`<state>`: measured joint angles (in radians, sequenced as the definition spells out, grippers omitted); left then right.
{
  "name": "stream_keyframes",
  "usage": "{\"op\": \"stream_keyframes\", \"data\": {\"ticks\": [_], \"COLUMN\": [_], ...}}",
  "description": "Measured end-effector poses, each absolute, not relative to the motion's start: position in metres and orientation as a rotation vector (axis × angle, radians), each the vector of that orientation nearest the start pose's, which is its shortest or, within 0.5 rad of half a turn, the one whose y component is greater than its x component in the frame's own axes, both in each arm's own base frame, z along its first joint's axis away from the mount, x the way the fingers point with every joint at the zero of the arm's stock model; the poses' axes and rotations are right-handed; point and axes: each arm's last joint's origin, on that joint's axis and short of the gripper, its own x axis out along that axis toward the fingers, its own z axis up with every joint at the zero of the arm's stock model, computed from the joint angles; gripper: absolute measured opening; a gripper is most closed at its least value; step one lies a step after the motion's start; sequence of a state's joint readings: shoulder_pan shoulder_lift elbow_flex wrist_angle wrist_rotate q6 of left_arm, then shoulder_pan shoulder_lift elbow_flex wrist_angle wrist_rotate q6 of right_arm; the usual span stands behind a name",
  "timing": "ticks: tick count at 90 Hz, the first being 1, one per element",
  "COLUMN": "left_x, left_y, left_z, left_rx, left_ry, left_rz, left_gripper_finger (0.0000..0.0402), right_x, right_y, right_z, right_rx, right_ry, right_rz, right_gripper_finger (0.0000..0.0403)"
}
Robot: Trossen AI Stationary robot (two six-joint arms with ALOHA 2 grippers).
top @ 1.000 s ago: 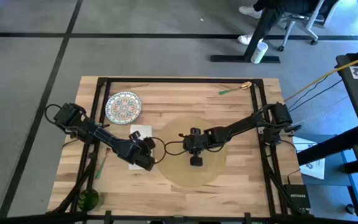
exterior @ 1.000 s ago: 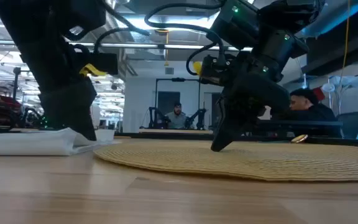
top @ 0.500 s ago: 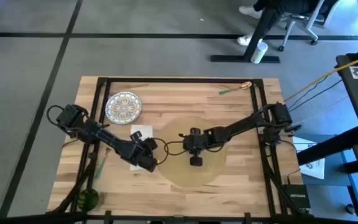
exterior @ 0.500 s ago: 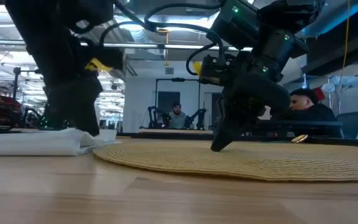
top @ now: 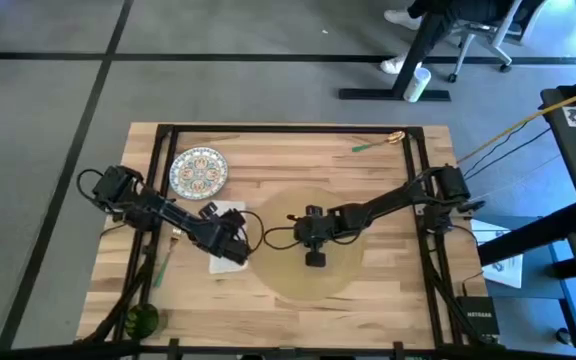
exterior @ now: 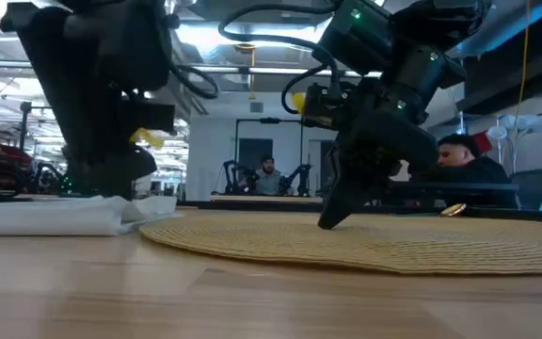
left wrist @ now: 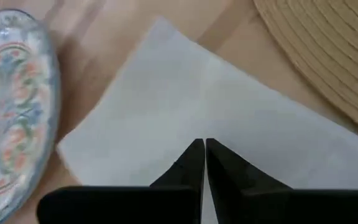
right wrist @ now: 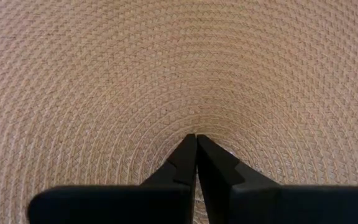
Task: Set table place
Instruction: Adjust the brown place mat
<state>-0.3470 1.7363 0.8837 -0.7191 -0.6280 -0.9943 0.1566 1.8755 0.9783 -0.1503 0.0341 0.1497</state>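
High view has the left gripper (top: pixel 236 252), fingers pinched together on nothing, right over the white napkin (top: pixel 225 213) just off the placemat's (top: pixel 308 282) left rim mid-table, while the right gripper (top: pixel 314 259), also closed and empty, presses the mat's middle.

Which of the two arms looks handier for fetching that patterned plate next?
The left. Its hand hangs over the napkin, right beside the plate. The right hand is shut, tip down on the mat, farther away.
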Motion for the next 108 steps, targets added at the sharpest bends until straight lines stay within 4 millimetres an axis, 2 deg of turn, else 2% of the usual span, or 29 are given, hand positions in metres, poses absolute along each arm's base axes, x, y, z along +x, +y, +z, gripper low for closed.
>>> {"op": "stream_keyframes", "data": {"ticks": [13, 86, 108], "left_x": [0.265, 0.263, 0.27], "left_y": [-0.078, -0.081, -0.092], "left_z": [0.128, 0.128, 0.152], "left_rx": [-0.091, -0.097, -0.017], "left_ry": [1.067, 1.065, 1.066], "left_rz": [0.786, 0.79, 0.8], "left_gripper_finger": [0.0, 0.0, 0.0], "right_x": [0.343, 0.345, 0.345], "right_y": [0.053, 0.054, 0.054], "right_z": [0.118, 0.118, 0.118], "right_rx": [0.036, 0.039, 0.039], "right_ry": [1.046, 1.023, 1.024], "right_rz": [0.033, 0.036, 0.036], "right_gripper_finger": [0.0, 0.0, 0.0]}}
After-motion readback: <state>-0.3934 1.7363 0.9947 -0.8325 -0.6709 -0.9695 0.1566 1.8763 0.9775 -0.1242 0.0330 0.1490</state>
